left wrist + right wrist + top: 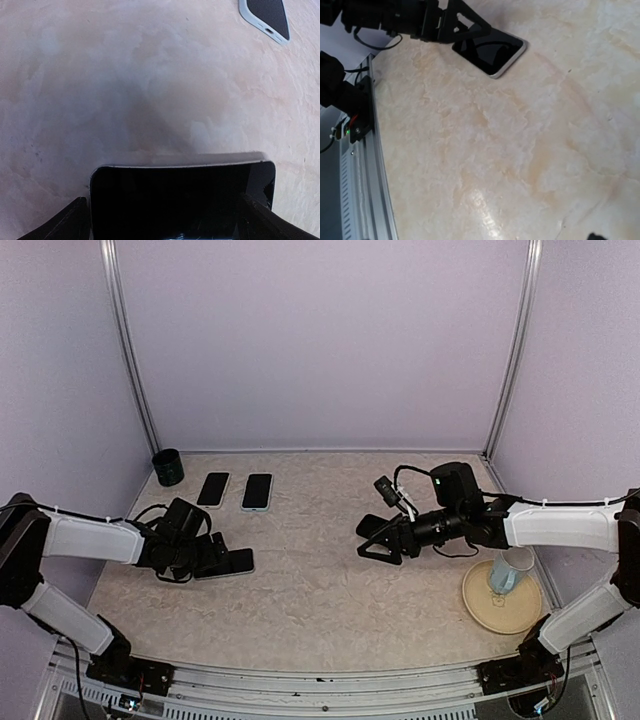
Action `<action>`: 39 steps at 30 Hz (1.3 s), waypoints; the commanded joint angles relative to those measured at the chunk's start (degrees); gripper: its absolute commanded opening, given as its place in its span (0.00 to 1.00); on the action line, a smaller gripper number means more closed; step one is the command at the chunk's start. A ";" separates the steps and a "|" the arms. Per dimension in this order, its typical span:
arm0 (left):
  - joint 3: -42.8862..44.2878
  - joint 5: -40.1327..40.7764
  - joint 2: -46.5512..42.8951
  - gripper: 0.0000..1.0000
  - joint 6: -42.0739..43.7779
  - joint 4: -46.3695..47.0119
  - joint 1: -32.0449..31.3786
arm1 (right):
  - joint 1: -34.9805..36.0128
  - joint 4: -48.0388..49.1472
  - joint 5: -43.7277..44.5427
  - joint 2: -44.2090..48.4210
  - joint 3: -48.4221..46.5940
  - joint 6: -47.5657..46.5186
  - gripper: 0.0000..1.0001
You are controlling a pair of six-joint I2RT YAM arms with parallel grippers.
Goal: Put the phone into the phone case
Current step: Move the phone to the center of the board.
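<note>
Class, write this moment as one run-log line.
left fingers open, straddling phone on table | right fingers open, empty | phone not yet cased

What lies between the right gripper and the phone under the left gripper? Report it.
Only bare table lies between the right gripper and the phone; the top view and the right wrist view both show it.

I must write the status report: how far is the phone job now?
Done: nothing; the phone lies on the table, away from the case. In hand: the open left gripper straddles it. Left: grasp it, carry it, seat it in the case.
</note>
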State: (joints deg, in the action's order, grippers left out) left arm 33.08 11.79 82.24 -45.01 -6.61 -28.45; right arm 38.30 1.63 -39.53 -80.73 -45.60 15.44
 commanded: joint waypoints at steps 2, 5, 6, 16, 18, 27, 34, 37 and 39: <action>-1.63 -2.15 -0.67 0.99 -3.88 -1.11 -4.74 | 0.60 -0.84 0.71 -0.66 -1.85 -0.27 0.91; -1.30 -2.27 0.33 0.99 -4.19 0.41 -6.22 | 0.62 -0.84 0.77 -0.68 -1.77 -0.24 0.91; -1.08 -2.59 1.18 0.99 -4.40 1.10 -6.71 | 0.62 -0.90 0.83 -0.66 -1.77 -0.20 0.91; 2.51 -4.35 7.19 0.99 -5.90 4.23 -12.30 | 0.61 -3.44 3.36 0.39 -1.81 -1.11 0.92; 3.21 -4.52 7.77 0.99 -5.92 4.32 -13.15 | 0.60 -3.43 3.91 0.44 -1.82 -0.87 0.92; 5.09 -6.66 8.06 0.99 -5.61 4.92 -17.32 | 0.48 -3.56 5.95 -0.11 -2.20 -0.07 0.92; 6.71 -3.15 6.15 0.99 -1.58 0.16 -17.96 | 0.52 -3.82 5.78 -0.09 -2.30 -0.08 0.92; 7.70 -0.76 3.05 0.99 2.01 -1.66 -17.96 | 0.50 -3.84 5.65 -0.04 -2.30 -0.31 0.92; 8.67 0.55 0.82 0.99 5.15 -2.50 -17.96 | 0.54 -3.83 5.48 -0.04 -2.30 -0.24 0.92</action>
State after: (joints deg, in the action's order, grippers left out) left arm 38.96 9.04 87.74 -46.00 -4.91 -46.09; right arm 38.46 -1.13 -34.17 -80.79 -46.24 15.09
